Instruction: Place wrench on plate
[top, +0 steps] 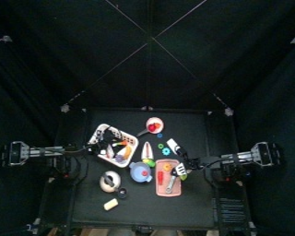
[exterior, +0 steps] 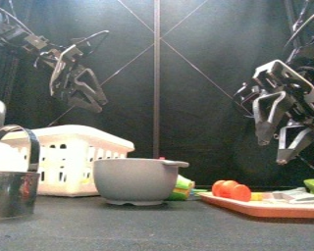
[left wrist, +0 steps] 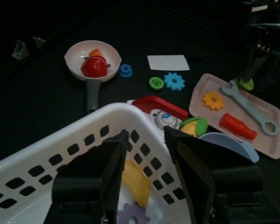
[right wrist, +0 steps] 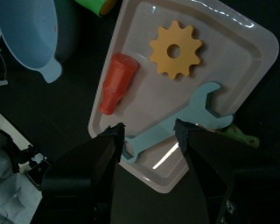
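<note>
The wrench [right wrist: 184, 122] lies on the plate [right wrist: 241, 52] beside a gear [right wrist: 178, 49], a little right of the tabletop's [top: 82, 189] middle; the basket [top: 103, 135] sits toward the left edge.

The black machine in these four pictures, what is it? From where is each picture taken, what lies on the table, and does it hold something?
It is a robot with two black arms at a table. One picture looks down from high above, one looks level from the table's front edge, and two come from cameras on the wrists. The left pincer hangs open over a white basket; the right pincer hangs open over the pink plate. On that plate lie the wrench, a yellow gear and a red piece; a blue bowl stands beside it. Nothing is held.
</note>
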